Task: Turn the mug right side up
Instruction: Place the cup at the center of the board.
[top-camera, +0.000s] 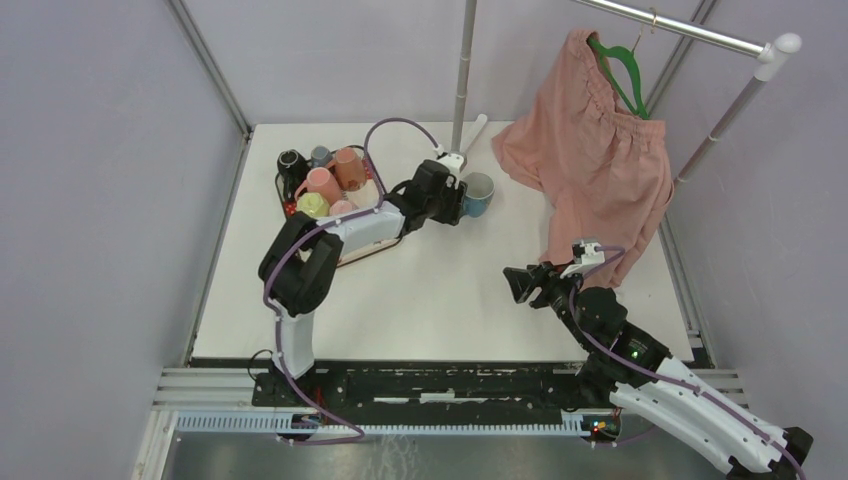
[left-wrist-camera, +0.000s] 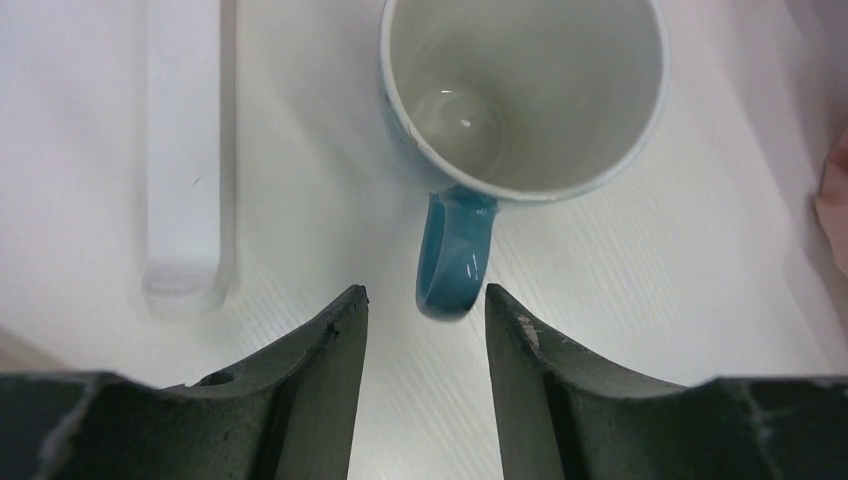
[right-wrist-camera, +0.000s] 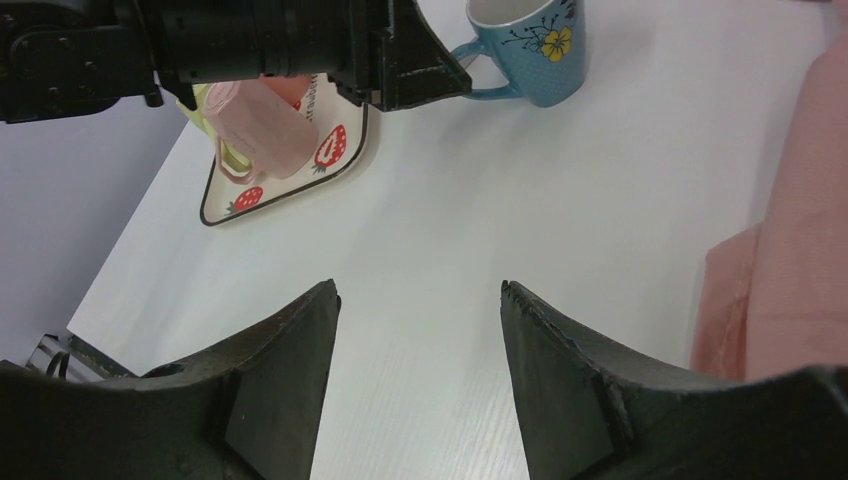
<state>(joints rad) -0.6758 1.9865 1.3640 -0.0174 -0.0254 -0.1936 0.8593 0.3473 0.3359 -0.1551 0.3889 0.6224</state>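
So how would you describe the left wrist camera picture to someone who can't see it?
A blue mug with a white inside stands upright on a white table, seen from above. Its handle points at the camera, its end just between the parted dark jaws of the left gripper. A white bar lies to the left.

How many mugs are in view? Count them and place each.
7. A blue mug stands upright on the table; six crowd the tray: black, grey, orange, pink, yellow-green, a smaller pink. More may be hidden.
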